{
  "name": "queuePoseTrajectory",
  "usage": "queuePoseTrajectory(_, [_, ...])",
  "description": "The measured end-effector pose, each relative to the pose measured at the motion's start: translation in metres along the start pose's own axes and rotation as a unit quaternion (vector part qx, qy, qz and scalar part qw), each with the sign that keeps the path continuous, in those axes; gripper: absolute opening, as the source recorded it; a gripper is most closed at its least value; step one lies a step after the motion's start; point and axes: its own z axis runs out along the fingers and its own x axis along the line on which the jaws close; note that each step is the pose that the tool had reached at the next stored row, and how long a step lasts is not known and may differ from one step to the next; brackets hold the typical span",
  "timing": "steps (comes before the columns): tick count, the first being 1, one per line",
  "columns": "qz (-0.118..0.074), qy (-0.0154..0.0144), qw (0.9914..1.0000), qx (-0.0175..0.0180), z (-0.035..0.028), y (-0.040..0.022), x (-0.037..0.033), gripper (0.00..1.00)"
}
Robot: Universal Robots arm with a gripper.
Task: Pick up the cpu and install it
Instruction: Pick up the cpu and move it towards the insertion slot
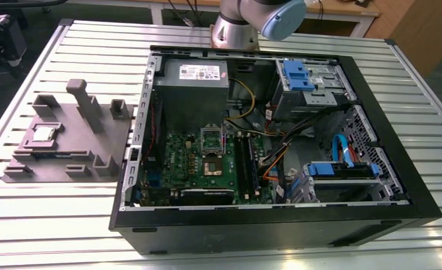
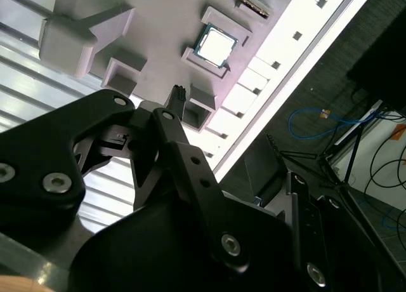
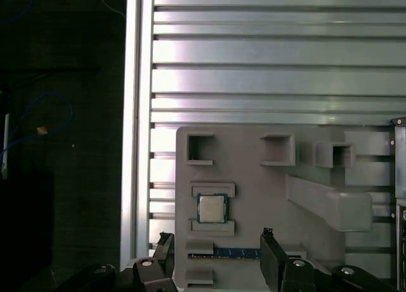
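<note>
The cpu [image 3: 212,207]: small square, silver-grey top, seated in a recess of the grey fixture [image 3: 254,184]. Your gripper [image 3: 216,251]: fingers apart, holding nothing. Open case [image 1: 281,225] holds the motherboard [image 1: 179,149].

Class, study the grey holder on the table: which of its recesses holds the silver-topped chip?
The shallow seat framed by two low ridges holds the cpu; the deeper square recesses on the grey holder sit empty.
</note>
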Motion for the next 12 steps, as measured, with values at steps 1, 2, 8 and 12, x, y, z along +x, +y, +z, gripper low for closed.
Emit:
queuePoseTrajectory(1, [0.000,0.0000,1.00000,0.0000,0.0003,0.0000,0.0000,0.65])
queuePoseTrajectory(2, [0.000,0.0000,1.00000,0.0000,0.0006,0.0000,0.0000,0.65])
queuePoseTrajectory(8, [0.000,-0.0001,1.00000,-0.0001,0.0066,-0.0003,-0.0001,0.65])
queuePoseTrajectory(12, [0.000,0.0001,1.00000,-0.0001,0.0073,-0.0003,-0.0001,0.65])
